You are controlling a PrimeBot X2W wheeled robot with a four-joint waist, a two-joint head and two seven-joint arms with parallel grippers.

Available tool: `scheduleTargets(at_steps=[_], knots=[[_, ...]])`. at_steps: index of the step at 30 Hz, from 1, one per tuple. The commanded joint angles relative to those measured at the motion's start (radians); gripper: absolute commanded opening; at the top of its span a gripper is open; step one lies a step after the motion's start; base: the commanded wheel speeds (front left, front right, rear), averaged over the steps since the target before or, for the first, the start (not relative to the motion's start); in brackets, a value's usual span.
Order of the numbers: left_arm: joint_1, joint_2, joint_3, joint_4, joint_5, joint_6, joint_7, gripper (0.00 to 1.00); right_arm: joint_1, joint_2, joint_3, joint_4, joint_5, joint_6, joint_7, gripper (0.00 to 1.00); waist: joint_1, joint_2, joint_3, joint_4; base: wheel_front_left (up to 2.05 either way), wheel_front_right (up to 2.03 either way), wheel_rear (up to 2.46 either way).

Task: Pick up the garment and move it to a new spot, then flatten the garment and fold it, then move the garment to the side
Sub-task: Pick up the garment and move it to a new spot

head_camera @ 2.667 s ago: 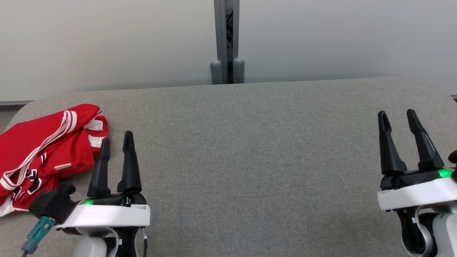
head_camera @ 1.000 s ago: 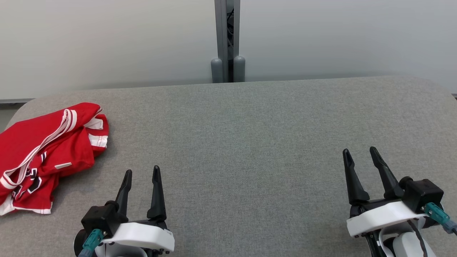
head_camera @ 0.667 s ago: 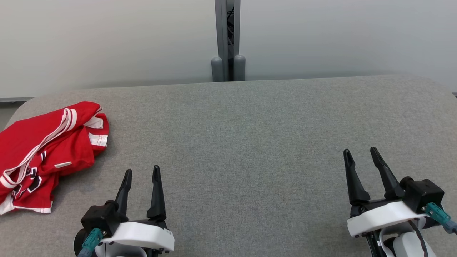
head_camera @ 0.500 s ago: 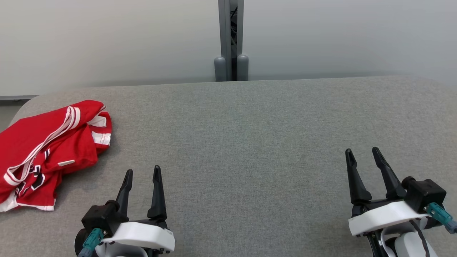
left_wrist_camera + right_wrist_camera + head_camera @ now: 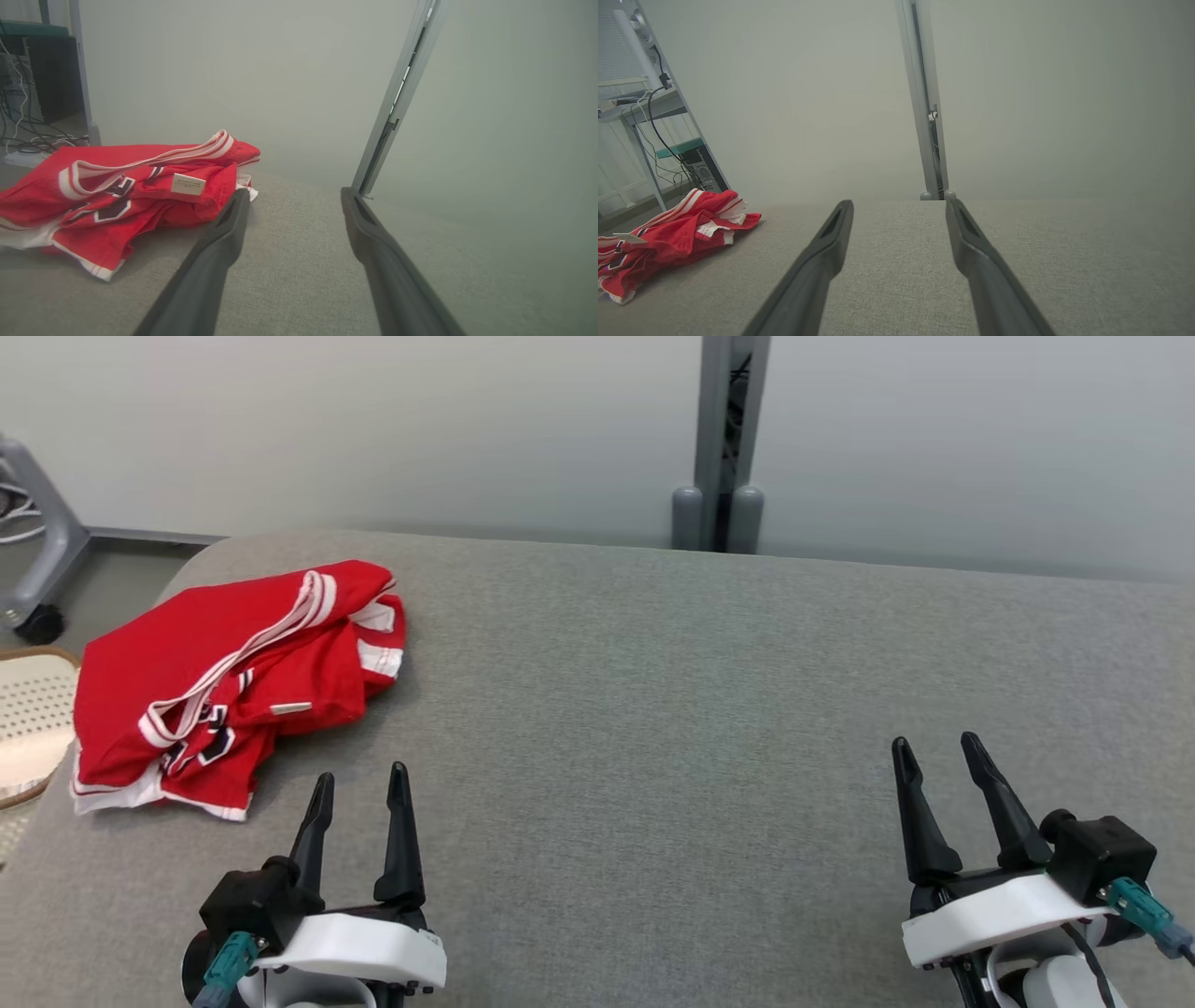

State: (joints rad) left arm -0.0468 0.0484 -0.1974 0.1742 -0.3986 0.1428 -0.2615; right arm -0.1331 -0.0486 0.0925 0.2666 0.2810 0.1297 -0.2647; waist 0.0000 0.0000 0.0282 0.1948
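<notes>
Left end effector (image 5: 361, 773) gapes near garment (image 5: 224, 658), stretched near-left to far-right.

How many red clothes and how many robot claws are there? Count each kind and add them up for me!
Red garment: 1, crumpled on the grey table.
Claws: 2, the left claw and the right claw, both open and holding nothing.
Total: 3

A grey fabric-covered table (image 5: 653, 709) stands before a pale wall (image 5: 373, 420). A grey post (image 5: 724, 429) rises behind it.
</notes>
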Motion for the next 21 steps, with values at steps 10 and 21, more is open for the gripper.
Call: scheduleTargets(at_steps=[10,21], knots=[[0.043,0.003,0.028,-0.002,0.008,-0.016,-0.002,1.0,0.039,-0.005,0.022,-0.004,0.011,0.002,-0.002,1.0,0.0,0.0,-0.04,0.197,0.0,0.0,0.0],[0.069,0.003,0.057,-0.018,0.018,-0.025,-0.002,1.0,0.027,-0.006,0.069,0.01,0.034,0.002,-0.002,1.0,0.0,0.0,-0.056,0.302,0.0,0.0,0.0]])
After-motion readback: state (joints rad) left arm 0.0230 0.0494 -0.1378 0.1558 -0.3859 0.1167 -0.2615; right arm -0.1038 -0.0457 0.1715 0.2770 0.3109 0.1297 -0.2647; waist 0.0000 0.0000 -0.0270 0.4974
